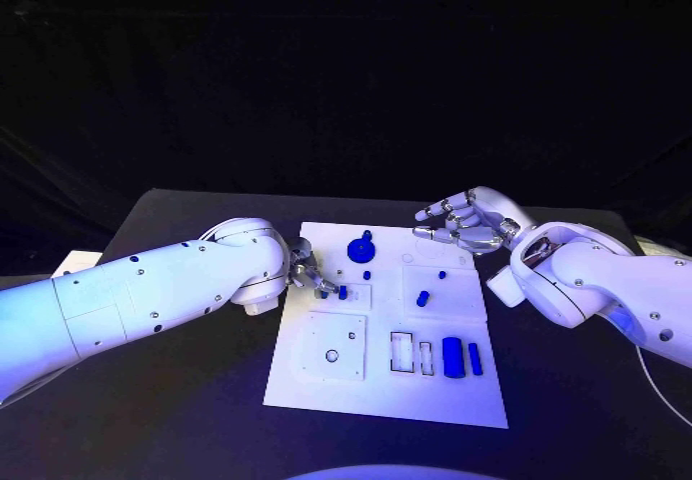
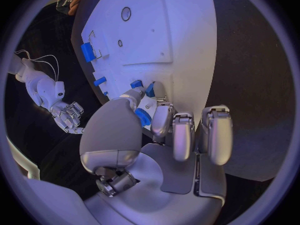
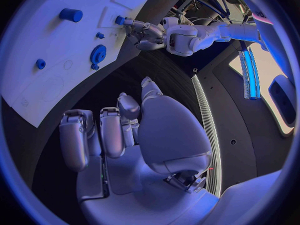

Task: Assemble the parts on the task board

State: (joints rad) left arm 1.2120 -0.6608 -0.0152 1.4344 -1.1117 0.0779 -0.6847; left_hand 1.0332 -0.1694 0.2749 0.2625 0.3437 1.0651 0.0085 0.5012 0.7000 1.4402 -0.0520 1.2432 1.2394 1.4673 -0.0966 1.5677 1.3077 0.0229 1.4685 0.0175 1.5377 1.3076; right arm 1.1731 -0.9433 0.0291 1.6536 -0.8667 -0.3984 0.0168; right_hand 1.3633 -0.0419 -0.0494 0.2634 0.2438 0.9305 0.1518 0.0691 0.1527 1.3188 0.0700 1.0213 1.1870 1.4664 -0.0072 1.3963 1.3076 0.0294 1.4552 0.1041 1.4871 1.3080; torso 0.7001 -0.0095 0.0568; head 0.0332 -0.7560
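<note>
Reaching in from the table's left side, the left hand (image 1: 309, 276) is seen at the left edge of the task board (image 1: 361, 390), its fingers resting near the board's middle height. In the head view the fingertips are partly hidden by the wrist, but the left wrist view shows a small blue part (image 2: 142, 117) pinched between the thumb and a finger, over a small white plate just inside the board's left edge, with another blue piece (image 2: 136, 84) just beyond it.

Further right on the board, a blue gear (image 1: 361, 248) lies near the far edge, a small blue peg (image 1: 423, 298) sits near the middle, and 2 blue bars (image 1: 462, 357) lie side by side toward the near right corner. The board's near left area carries a raised white plate (image 1: 330, 346) with holes.

The right hand (image 1: 464, 226) is held above the board's far right corner, touching nothing; its fingers are loosely curled and apart, as the right wrist view (image 3: 119, 130) confirms. Bare black table (image 1: 188, 420) is left on both sides of the board.
</note>
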